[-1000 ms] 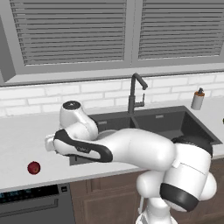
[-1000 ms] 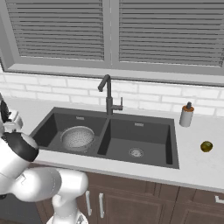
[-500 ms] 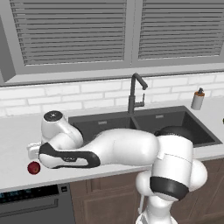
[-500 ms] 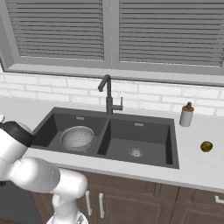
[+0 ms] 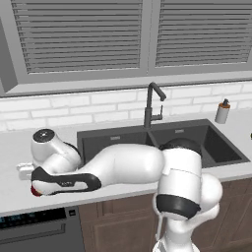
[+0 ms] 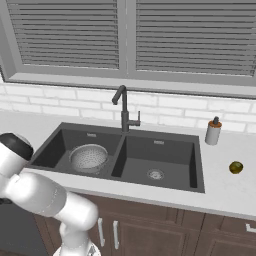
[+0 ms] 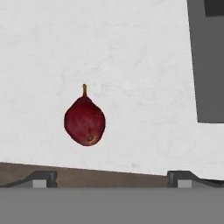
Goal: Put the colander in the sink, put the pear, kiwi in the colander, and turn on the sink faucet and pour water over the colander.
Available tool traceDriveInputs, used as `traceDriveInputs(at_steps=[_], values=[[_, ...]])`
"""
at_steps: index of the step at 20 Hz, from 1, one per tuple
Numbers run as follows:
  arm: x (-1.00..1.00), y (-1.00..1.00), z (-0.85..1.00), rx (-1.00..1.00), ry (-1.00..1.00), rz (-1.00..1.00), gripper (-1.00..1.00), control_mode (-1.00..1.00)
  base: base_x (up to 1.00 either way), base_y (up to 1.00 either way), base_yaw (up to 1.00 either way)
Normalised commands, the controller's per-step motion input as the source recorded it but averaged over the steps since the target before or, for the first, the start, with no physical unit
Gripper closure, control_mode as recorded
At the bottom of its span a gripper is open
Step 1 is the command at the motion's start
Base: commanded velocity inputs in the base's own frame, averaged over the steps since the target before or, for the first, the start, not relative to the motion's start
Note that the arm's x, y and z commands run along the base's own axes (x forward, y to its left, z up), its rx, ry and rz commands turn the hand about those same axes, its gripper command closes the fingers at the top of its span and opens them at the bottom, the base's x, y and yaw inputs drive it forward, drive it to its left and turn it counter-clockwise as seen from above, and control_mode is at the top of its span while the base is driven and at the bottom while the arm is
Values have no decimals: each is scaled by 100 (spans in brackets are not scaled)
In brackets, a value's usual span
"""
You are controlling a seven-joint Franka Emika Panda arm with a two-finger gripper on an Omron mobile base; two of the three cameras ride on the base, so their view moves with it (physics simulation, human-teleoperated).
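Observation:
The dark red pear (image 7: 85, 122) lies on the white counter left of the sink (image 6: 165, 150), close to the counter's front edge. My gripper (image 7: 113, 178) hangs above it, open, with one fingertip (image 7: 43, 177) on each side at the bottom of the hand view and nothing between them. In the left base view my arm reaches far left, and a sliver of the pear (image 5: 35, 191) peeks out under the wrist. The colander (image 6: 89, 157) sits in the left basin. The olive kiwi (image 6: 236, 167) rests on the counter right of the sink. No water comes from the faucet (image 6: 123, 107).
A soap bottle (image 6: 213, 131) stands behind the sink's right end. The sink's dark corner (image 7: 209, 65) shows at the upper right of the hand view. The counter's front edge runs just below the pear. A tiled wall and window blinds close off the back.
My arm has swung left and down along the counter, until the hand stands over the pear. The jaws stayed open. Colander and kiwi have not moved.

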Motion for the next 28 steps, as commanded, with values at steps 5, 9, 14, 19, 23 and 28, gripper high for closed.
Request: traceDriveInputs(at_steps=[5, 9, 14, 19, 23, 28], values=[[0, 19, -24, 0, 0, -11, -100, -100, 0, 0, 0], [0, 7, -33, 0, 0, -9, -100, -100, 0, 0, 0], [0, 0, -29, 6, 1, -7, -100, -100, 0, 0, 0], [1, 0, -27, 8, 1, -2, -100, -100, 0, 0, 0], [1, 0, -19, 7, 0, 0, -100, -100, 0, 0, 0], [1, 0, -15, 2, 0, 0, -100, -100, 0, 0, 0]])
